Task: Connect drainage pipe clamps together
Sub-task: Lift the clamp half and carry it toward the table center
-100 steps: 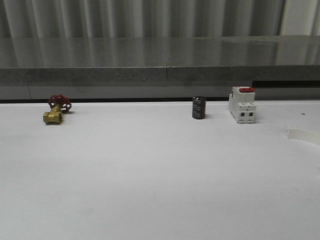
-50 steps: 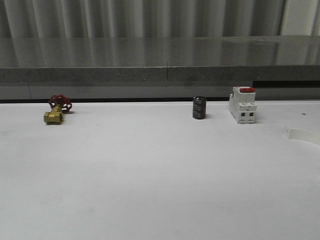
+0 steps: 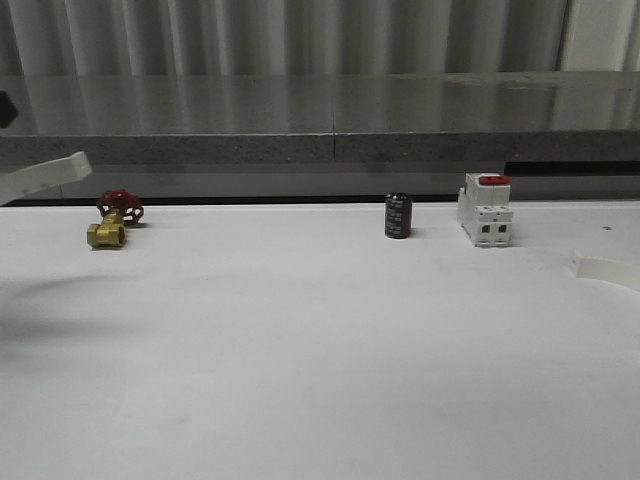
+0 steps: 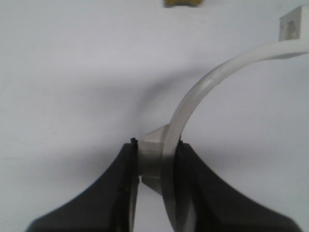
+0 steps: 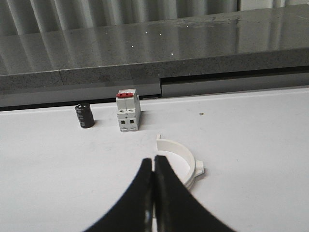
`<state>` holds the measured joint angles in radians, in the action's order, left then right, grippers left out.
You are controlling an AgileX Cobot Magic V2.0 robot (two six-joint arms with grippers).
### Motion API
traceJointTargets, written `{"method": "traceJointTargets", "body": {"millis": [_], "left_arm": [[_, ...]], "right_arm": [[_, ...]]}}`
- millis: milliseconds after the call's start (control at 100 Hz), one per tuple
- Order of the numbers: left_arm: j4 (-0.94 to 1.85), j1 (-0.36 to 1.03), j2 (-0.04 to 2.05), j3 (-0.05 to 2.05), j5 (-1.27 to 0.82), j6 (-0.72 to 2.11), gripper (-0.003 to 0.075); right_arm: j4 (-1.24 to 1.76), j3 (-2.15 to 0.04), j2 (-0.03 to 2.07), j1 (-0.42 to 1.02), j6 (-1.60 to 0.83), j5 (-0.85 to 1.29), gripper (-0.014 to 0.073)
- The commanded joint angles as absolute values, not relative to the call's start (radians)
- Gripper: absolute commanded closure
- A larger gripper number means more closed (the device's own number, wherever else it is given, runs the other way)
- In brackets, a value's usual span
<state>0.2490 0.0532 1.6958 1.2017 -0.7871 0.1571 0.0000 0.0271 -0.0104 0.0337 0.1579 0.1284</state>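
Above the counter (image 3: 300, 340) at my left, my left pincer (image 4: 157, 164) grips one clamp half (image 4: 203, 92) aloft while my right pincer (image 5: 154, 179) sits clenched and empty behind the other half (image 5: 181, 159), which I judge needs grasping next.

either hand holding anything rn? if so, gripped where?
Left hand is shut on one clamp half, pinching its band at the outer tab. Right hand is shut and empty; the other clamp half lies on the table.
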Motion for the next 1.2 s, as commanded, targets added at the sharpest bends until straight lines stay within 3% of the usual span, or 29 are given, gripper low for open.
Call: {"method": "traceJointTargets", "body": {"millis": [0, 270, 800, 1190], "left_arm": [[0.273, 0.125, 1.647, 1.224, -0.757, 0.119, 0.0740], [0.273, 0.289, 1.647, 1.224, -0.710, 0.117, 0.0740], [0.359, 0.302, 1.649, 1.224, -0.673, 0.111, 0.0739], [0.262, 0.430, 1.705, 1.226, -0.531, -0.192, 0.0739]], "right_arm": [[0.000, 0.012, -0.031, 0.027, 0.149, 0.044, 0.0662], [0.000, 0.012, -0.031, 0.027, 0.149, 0.044, 0.0662], [0.000, 0.012, -0.031, 0.027, 0.149, 0.044, 0.0662], [0.000, 0.012, -0.031, 0.027, 0.149, 0.044, 0.0662]]}}
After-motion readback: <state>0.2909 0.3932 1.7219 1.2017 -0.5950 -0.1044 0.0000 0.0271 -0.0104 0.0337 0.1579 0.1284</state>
